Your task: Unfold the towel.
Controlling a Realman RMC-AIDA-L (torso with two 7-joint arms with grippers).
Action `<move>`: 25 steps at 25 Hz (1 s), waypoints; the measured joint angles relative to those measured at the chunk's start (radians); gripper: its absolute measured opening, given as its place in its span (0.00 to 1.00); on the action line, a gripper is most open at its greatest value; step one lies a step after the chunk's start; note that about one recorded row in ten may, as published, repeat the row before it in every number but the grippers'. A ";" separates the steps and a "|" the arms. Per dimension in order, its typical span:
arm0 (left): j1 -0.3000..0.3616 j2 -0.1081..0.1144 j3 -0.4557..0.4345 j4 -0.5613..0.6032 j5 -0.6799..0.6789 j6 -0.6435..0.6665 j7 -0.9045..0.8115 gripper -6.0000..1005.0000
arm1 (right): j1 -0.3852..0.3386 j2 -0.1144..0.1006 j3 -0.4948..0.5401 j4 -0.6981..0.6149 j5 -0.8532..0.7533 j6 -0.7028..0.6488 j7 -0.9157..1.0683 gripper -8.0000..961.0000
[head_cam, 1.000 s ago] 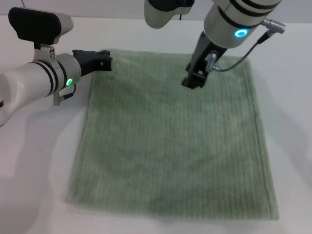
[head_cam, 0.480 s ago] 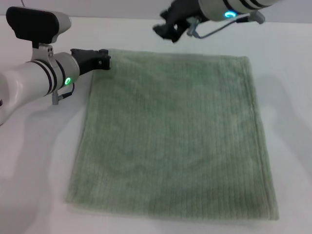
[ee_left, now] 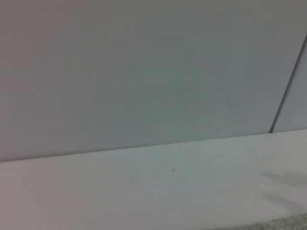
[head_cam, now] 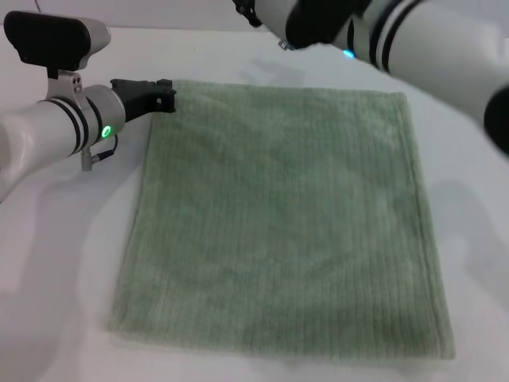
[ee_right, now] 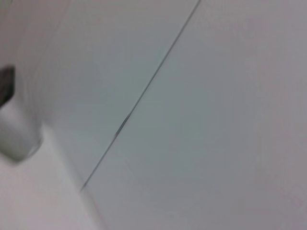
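Observation:
The pale sage-green towel (head_cam: 278,215) lies spread flat on the white table as one roughly square sheet, hems showing along its sides. My left gripper (head_cam: 163,94) is low at the towel's far left corner, right at the cloth's edge. My right arm is lifted high over the far edge, and only a dark bit of the right gripper (head_cam: 245,11) shows at the top of the head view, clear of the towel. A sliver of towel (ee_left: 288,225) shows in the left wrist view.
The white table (head_cam: 64,263) surrounds the towel on all sides. My right arm's white forearm (head_cam: 429,48) crosses the far right corner of the head view. The wrist views show a plain wall (ee_left: 144,72) with a dark seam (ee_right: 144,91).
My right arm has lifted off the towel's far middle and swung up and back toward the top of the view. My left gripper has stayed at the far left corner. The towel has not moved.

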 joint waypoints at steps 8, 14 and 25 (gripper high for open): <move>0.032 0.003 -0.064 0.022 0.000 0.057 -0.009 0.09 | -0.064 0.005 -0.162 0.196 0.059 -0.606 0.103 0.32; 0.106 0.008 -0.159 0.083 0.000 0.149 0.000 0.15 | -0.076 0.005 -0.169 0.356 0.062 -0.775 0.247 0.32; 0.220 0.003 -0.456 0.126 -0.046 0.440 0.209 0.42 | -0.159 0.004 -0.146 0.533 0.064 -1.059 0.526 0.41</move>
